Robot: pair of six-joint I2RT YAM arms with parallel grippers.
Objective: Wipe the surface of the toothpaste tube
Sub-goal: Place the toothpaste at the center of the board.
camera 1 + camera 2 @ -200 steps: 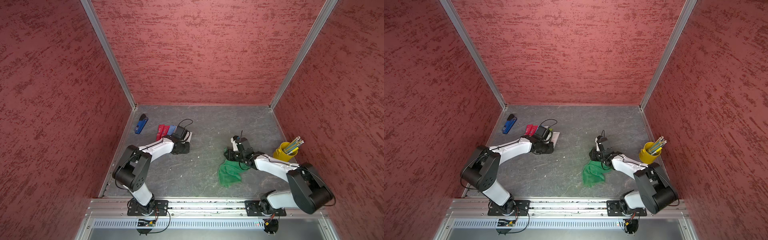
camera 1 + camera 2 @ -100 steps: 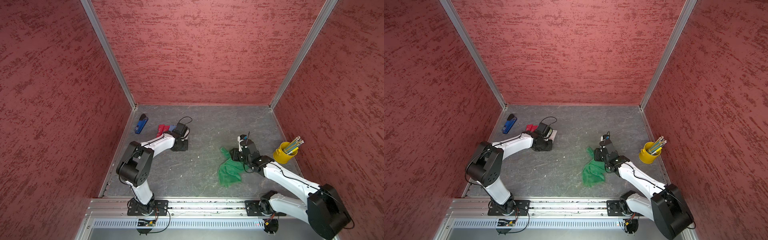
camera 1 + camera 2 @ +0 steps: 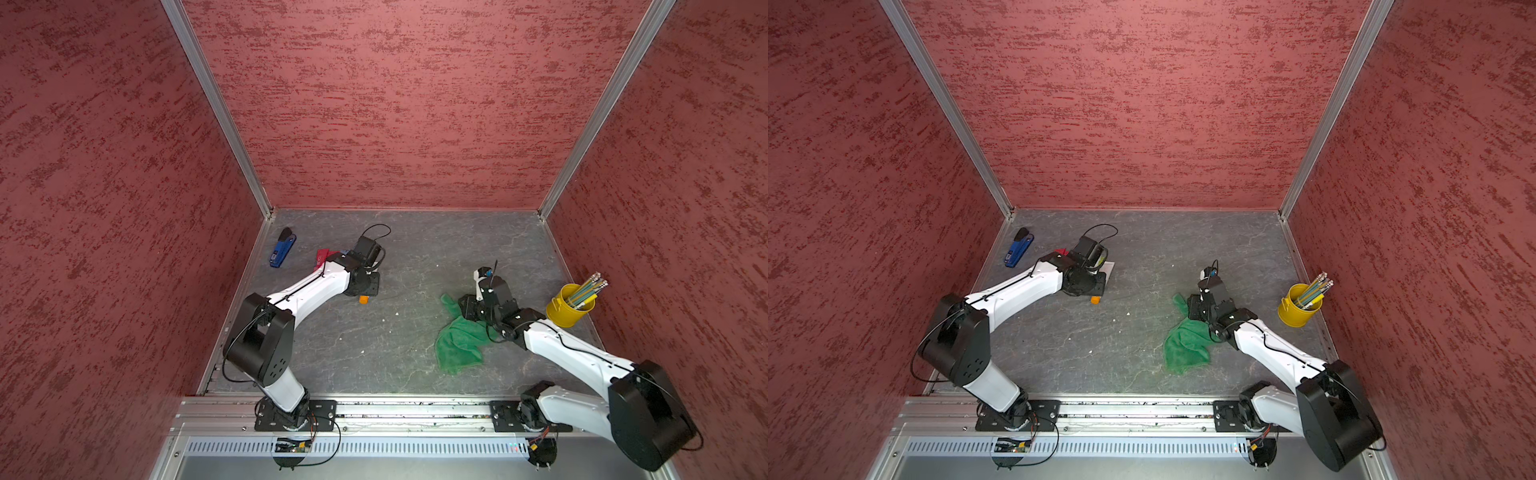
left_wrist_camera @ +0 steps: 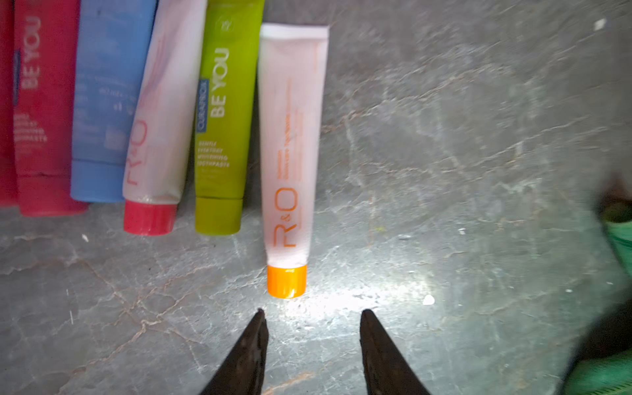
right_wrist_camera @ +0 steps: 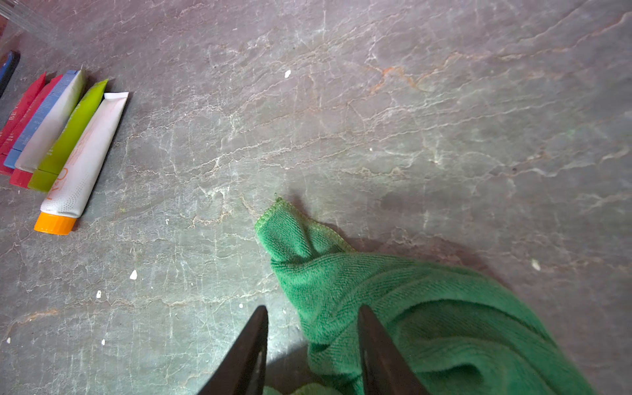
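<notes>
Nearest the base rail [image 3: 415, 411], the green cloth [image 3: 457, 349] lies crumpled on the floor [image 3: 374, 340]. The right gripper [image 5: 313, 309] sits low over the cloth's far edge. Its jaws are moderately apart, one tip at the hem, cloth and some bare floor showing between them, nothing pinched.

Further out, the toothpaste tube [image 4: 290, 154] (white, orange cap) lies flat at the end of a row of other tubes [image 4: 225, 119], just beside the green one, cap toward the left gripper [image 4: 311, 311]. That gripper's jaws are likewise apart & empty, tips just short of the cap. Furthest back is a blue stapler [image 3: 282, 249] near the wall.

Judgement: no wiping under way, since cloth & tube are well apart and neither is held. Whether the tube got wiped can't be told. If not, all's left: take cloth, steady tube, rub.
</notes>
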